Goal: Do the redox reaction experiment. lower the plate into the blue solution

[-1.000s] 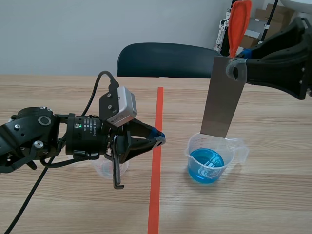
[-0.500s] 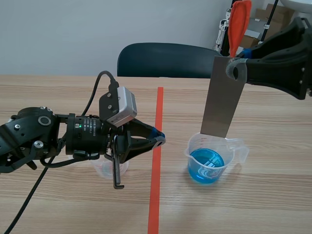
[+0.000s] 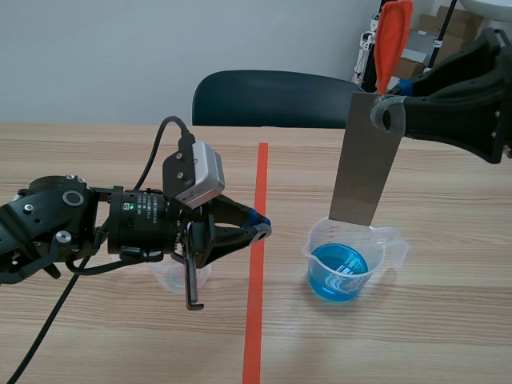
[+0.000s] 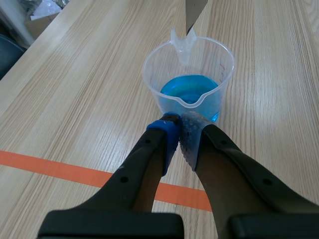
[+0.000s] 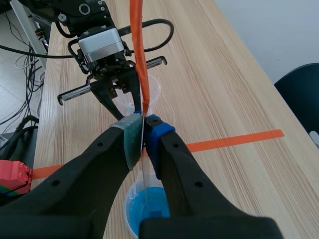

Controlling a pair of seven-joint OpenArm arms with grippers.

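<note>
The left gripper (image 3: 261,227) sits low over the table (image 3: 96,336), its fingers pressed together with nothing between them. Just ahead of it stands a clear cup (image 3: 386,245) with blue water (image 3: 338,274) inside. The grey plate (image 3: 366,160) hangs upright over the cup's far rim, its bottom end not in the water. The right gripper (image 3: 390,114) pinches the plate near its top. A dark chair (image 3: 264,98) stands behind the table.
</note>
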